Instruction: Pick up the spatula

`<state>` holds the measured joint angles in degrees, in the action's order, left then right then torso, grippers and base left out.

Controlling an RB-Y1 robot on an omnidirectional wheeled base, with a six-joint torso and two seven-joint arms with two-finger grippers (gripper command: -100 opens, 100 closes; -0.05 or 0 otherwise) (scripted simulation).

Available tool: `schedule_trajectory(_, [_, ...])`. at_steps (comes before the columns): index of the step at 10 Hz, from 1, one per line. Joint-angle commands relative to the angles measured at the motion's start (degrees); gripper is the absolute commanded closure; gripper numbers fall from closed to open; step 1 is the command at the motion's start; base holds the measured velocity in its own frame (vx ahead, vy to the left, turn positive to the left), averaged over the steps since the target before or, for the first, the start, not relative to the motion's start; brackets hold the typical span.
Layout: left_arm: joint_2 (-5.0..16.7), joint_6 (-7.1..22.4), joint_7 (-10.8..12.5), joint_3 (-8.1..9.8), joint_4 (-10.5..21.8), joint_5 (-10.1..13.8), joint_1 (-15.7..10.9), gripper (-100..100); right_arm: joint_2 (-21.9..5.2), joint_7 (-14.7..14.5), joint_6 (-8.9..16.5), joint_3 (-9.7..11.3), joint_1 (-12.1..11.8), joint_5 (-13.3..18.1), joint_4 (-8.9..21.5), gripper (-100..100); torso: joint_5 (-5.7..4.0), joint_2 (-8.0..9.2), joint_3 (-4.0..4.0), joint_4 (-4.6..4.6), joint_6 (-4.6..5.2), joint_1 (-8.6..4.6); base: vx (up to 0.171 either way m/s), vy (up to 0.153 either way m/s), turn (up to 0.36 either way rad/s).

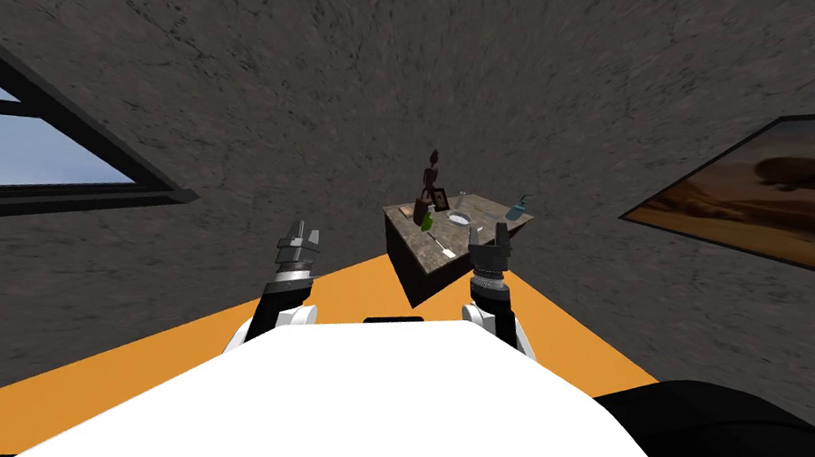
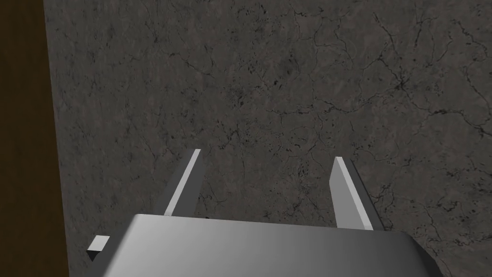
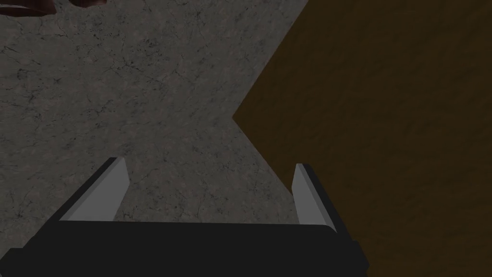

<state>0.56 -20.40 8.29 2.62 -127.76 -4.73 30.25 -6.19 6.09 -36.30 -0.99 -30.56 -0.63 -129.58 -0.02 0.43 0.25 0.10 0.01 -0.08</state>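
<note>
A small dark table (image 1: pixel 420 272) stands ahead against the grey wall, to the right of centre. On its top lies a thin pale utensil (image 1: pixel 443 247) near the front edge, which looks like the spatula; it is too small to tell for sure. My right gripper (image 1: pixel 490 237) is raised in front of the table's near right side, open and holding nothing. In the right wrist view, the right gripper (image 3: pixel 209 163) faces the wall and a dark brown flat surface (image 3: pixel 384 120). My left gripper (image 1: pixel 301 234) hangs open well left of the table, and it (image 2: pixel 266 161) faces the wall.
The table top also carries a dark figurine (image 1: pixel 432 176), a small picture frame (image 1: pixel 441 197), a pale bowl (image 1: pixel 459 218), a green bottle (image 1: pixel 427 222) and a blue spray bottle (image 1: pixel 516 210). Orange floor (image 1: pixel 562 324) runs up to the table. A window (image 1: pixel 21 150) is at left, a painting (image 1: pixel 781 201) at right.
</note>
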Motion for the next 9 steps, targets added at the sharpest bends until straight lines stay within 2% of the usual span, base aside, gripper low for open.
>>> schedule_trajectory(1, [0.0,0.0,0.0,0.0,0.0,0.0,0.0,0,-2.9,-0.4,-0.6,0.8,-0.2,-0.3,1.4,-100,0.0,0.0,0.0,0.0,0.0,0.0,-0.095,-0.012,0.066])
schedule_trajectory(2, [0.0,0.0,0.0,0.0,0.0,0.0,0.0,0,-4.6,-0.7,-1.2,1.4,-0.3,-0.5,2.9,-100,0.0,-0.04,-0.03,-0.01,-0.01,0.0,-0.142,-0.01,0.116])
schedule_trajectory(3, [0.0,0.0,0.0,0.0,0.0,0.0,0.0,0,-5.7,-0.7,-1.2,1.4,-0.3,-0.5,2.9,-100,0.0,0.08,0.04,0.01,-0.01,0.01,-0.114,-0.02,0.049])
schedule_trajectory(4, [0.0,0.0,0.0,0.0,0.0,0.0,0.0,0,-7.8,-1.0,-1.7,2.1,-0.4,-0.8,4.6,-100,0.0,0.02,0.02,0.01,0.0,-0.02,-0.115,-0.022,0.095])
schedule_trajectory(5, [0.0,0.0,0.0,0.0,0.0,0.0,0.0,0,-8.5,-1.0,-1.7,2.1,-0.4,-0.8,4.6,-100,-0.01,0.03,0.01,0.0,-0.01,-0.04,-0.087,-0.013,0.043])
schedule_trajectory(6, [0.0,0.0,0.0,0.0,0.0,0.0,0.0,0,-10.8,-1.3,-2.3,2.9,-0.5,-1.0,6.5,-100,0.0,-0.07,-0.03,-0.01,0.0,-0.01,-0.096,-0.005,0.103])
schedule_trajectory(7, [0.0,0.0,0.0,0.0,0.0,0.0,0.0,0,-11.5,-1.3,-2.3,2.9,-0.5,-1.0,6.5,-100,0.0,-0.06,-0.04,-0.02,-0.01,0.01,-0.081,-0.007,0.047])
schedule_trajectory(8, [0.0,0.0,0.0,0.0,0.0,0.0,0.0,0,-13.8,-1.6,-2.9,3.7,-0.6,-1.1,8.5,-100,0.0,-0.12,-0.06,-0.02,0.0,0.01,-0.098,-0.028,0.087])
schedule_trajectory(9, [0.0,0.0,0.0,0.0,0.0,0.0,0.0,0,-14.7,-1.6,-2.9,3.7,-0.6,-1.1,8.5,-100,-0.01,-0.07,-0.05,-0.02,-0.01,-0.06,-0.09,-0.019,0.064])
